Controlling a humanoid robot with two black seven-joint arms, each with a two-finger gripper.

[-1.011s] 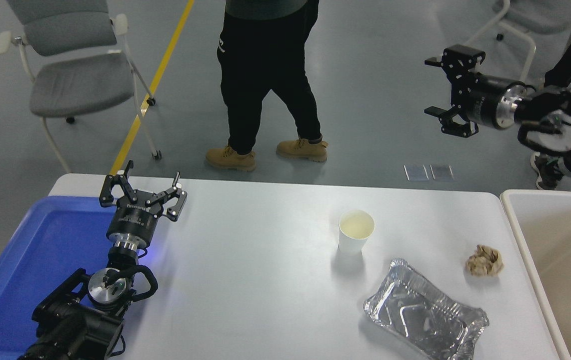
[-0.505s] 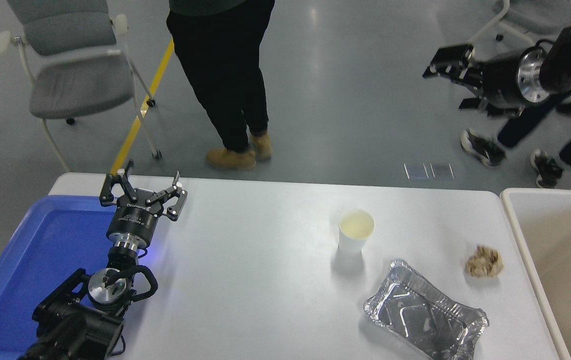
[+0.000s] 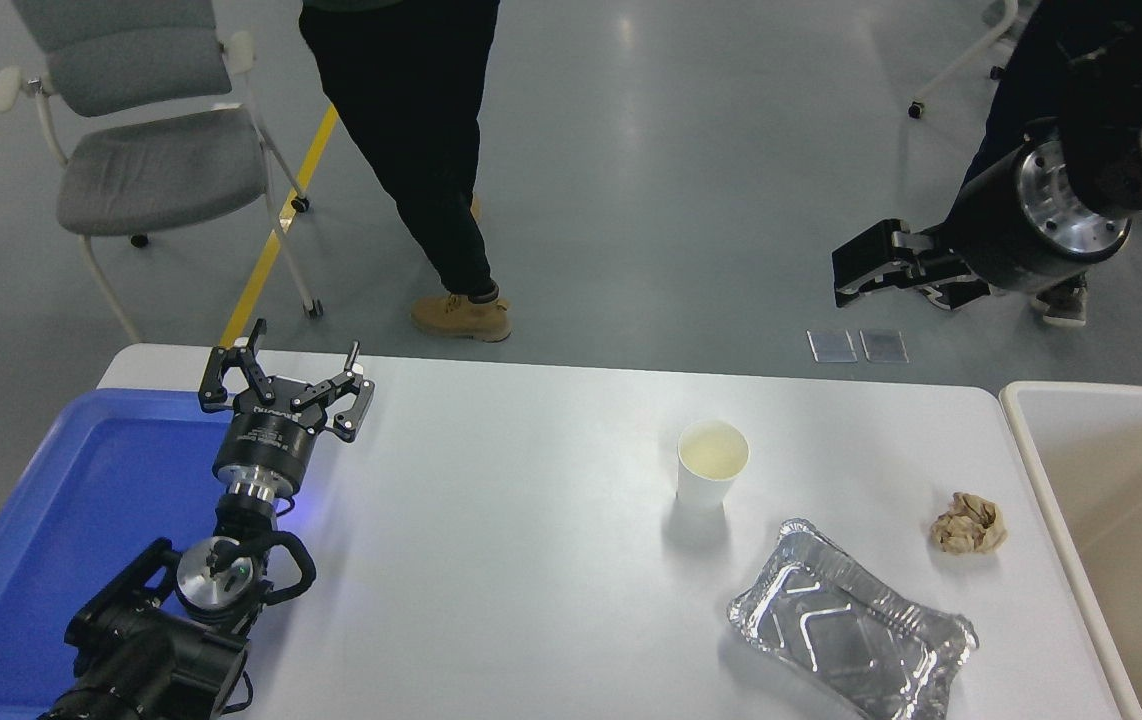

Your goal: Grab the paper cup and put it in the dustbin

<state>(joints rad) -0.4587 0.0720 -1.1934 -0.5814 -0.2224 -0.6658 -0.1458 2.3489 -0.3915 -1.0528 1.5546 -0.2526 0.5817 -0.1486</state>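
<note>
Since a second ago the right gripper (image 3: 856, 282) has swung toward the table from high over the floor, and now hangs beyond the far edge of the white table (image 3: 531, 520), up and to the right of the paper cup (image 3: 712, 474) and well apart from it; seen nearly edge-on, its jaws cannot be told as open or closed. That cup has not shifted: it stands upright on the table, cream inside showing, touched by nothing. Right of the cup, at the table's right end, is the cream dustbin (image 3: 1021, 440), only partly in view. Between cup and dustbin lies a crumpled brown paper ball (image 3: 969, 522), and just nearer the camera than the cup sits a foil tray (image 3: 851, 635). Far left of the cup, the left gripper (image 3: 286, 385) is parked with its jaws spread wide and nothing between them, over the edge of a blue tray (image 3: 51, 520). Behind the table, left of the cup, a person's legs (image 3: 431, 160) have stepped further left.
</note>
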